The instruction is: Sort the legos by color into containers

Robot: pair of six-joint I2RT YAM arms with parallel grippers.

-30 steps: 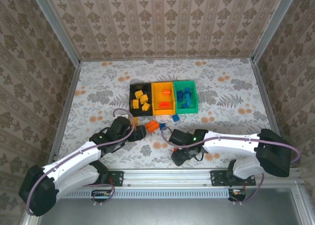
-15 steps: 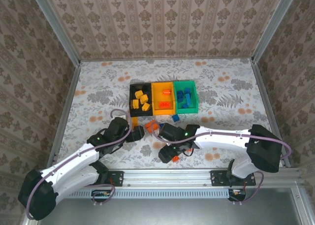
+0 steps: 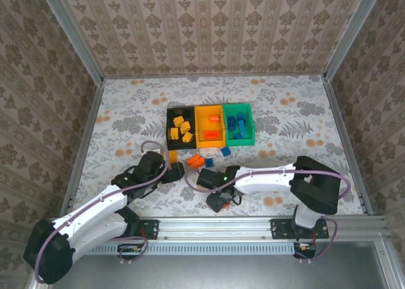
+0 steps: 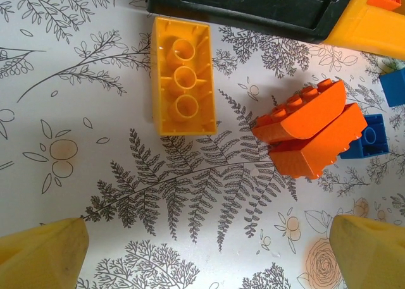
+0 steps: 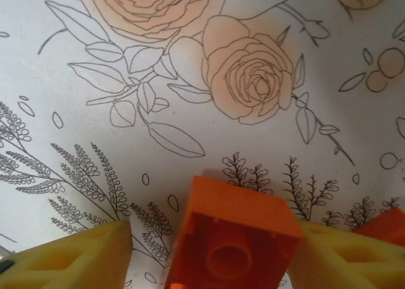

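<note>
Since a second ago the right arm has swung in to the left and folded at the elbow, so that its forearm lies across the near part of the table (image 3: 297, 105). The left arm has hardly shifted.

The right hand (image 5: 212, 241) stands part-open astride a red-orange brick (image 5: 235, 229). One finger (image 5: 342, 257) looks to be against the brick's wall, but a strip of table shows between the brick and the other finger, so I judge that no grip is made yet. In the top view it is near the front edge, well apart from the bins. The brick turns its hollow underside, with one round tube, to the wrist camera. It still rests on the table, not lifted.

It should handle as a light, stiff, hard piece, not fragile, but with smooth walls that slip. The hold belongs square on two opposite flat walls, not on corners, or it may twist out.

The left hand (image 4: 205, 257) is wide open and empty above a yellow brick (image 4: 183, 85), with two touching red-orange bricks (image 4: 310, 128) and a blue brick (image 4: 367, 137) just beside. Beyond stand the black bin (image 3: 168, 128), the orange-yellow bin (image 3: 209, 108) and the green bin (image 3: 252, 124), joined in a row. The orange-yellow one already holds red-orange pieces, so it is likely this brick's place.
</note>
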